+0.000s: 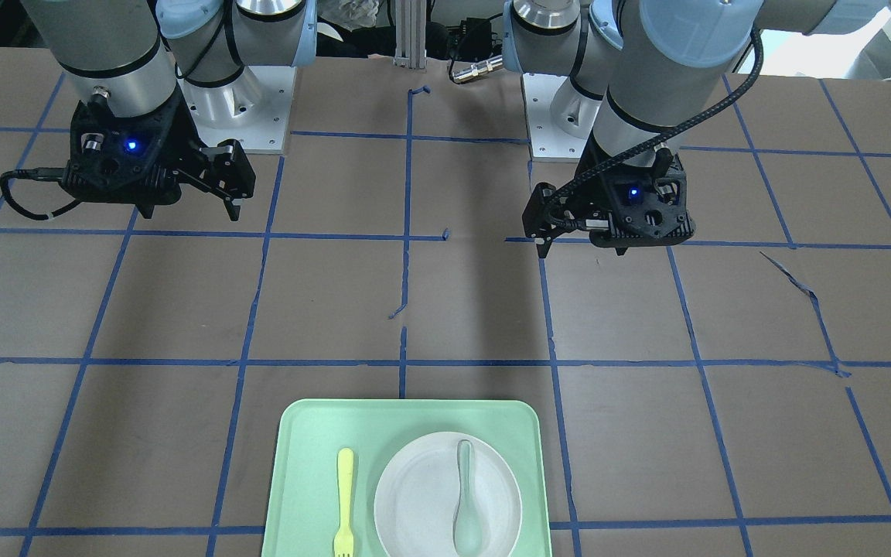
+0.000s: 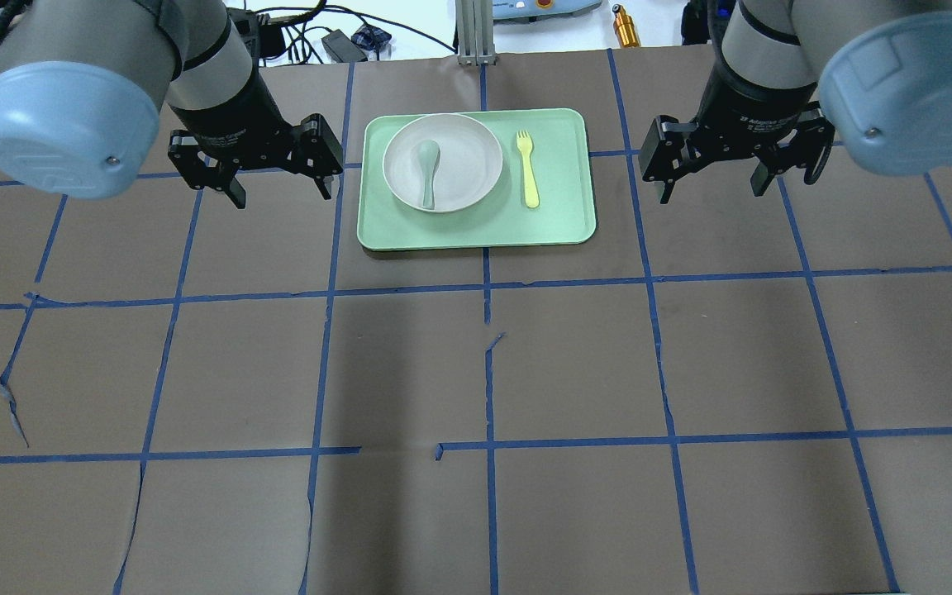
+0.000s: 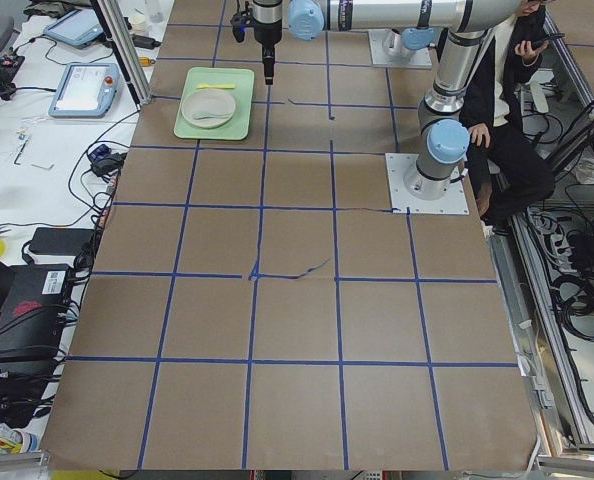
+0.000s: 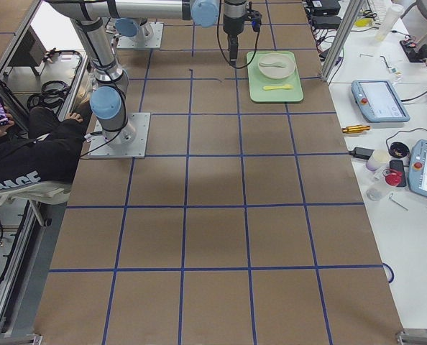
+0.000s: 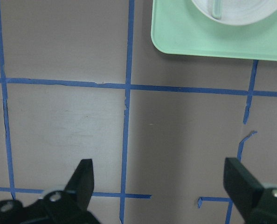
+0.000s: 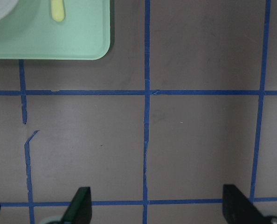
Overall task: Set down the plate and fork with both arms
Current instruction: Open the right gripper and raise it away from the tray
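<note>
The white plate (image 2: 459, 169) lies on the left part of the mint-green tray (image 2: 563, 219) with a grey-green spoon (image 2: 429, 169) on it. The pale-yellow fork (image 2: 528, 169) lies on the tray to the plate's right, tines toward the far edge. My left gripper (image 2: 282, 194) hovers open and empty just left of the tray. My right gripper (image 2: 711, 192) hovers open and empty just right of it. The left wrist view shows a tray corner (image 5: 199, 42) and the plate's edge (image 5: 241, 16). The right wrist view shows the fork's handle end (image 6: 58, 9).
The table is covered in brown paper with a blue tape grid and torn tape spots (image 2: 492, 339). The arm bases (image 1: 240, 116) stand at the robot's edge. Cables and devices (image 2: 344, 41) lie beyond the far edge behind the tray.
</note>
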